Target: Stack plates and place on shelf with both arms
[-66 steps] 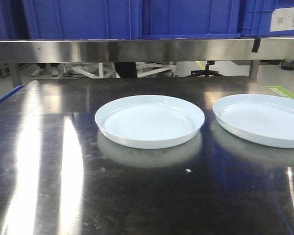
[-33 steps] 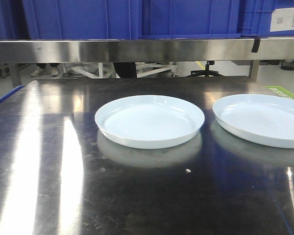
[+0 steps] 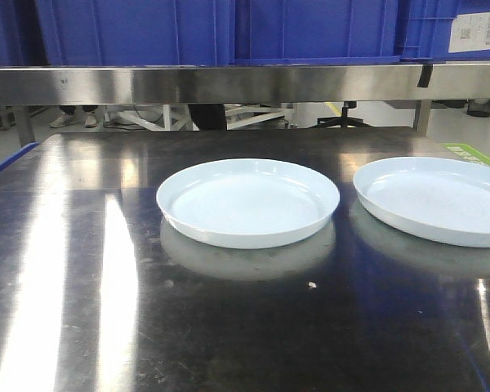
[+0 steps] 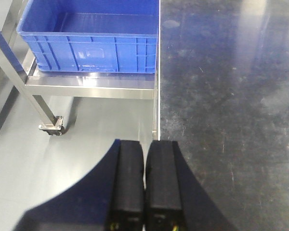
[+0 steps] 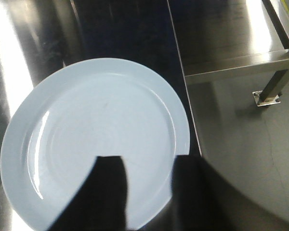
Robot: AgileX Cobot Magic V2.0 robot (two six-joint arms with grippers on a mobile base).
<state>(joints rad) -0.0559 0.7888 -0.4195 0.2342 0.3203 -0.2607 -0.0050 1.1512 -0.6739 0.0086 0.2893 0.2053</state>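
Observation:
Two pale bluish-white plates lie side by side on the dark steel table, one in the middle [image 3: 247,202] and one at the right [image 3: 441,198], cut by the frame edge. The steel shelf [image 3: 229,83] runs across above the table's far side. Neither gripper shows in the front view. My right gripper [image 5: 149,161] is open above the near right part of a plate [image 5: 91,130]; one finger is over its floor, the other at its rim. My left gripper [image 4: 144,147] is shut on nothing, over the table's left edge, with no plate in its view.
Blue bins [image 3: 229,28] stand on the shelf. Left of the table a blue crate [image 4: 91,38] sits on a low steel rack above the grey floor. The table's right edge [image 5: 185,91] drops to a lower steel rail [image 5: 231,67] and floor.
The plates sit a couple of pixels further left in the front view; otherwise nothing has visibly moved.

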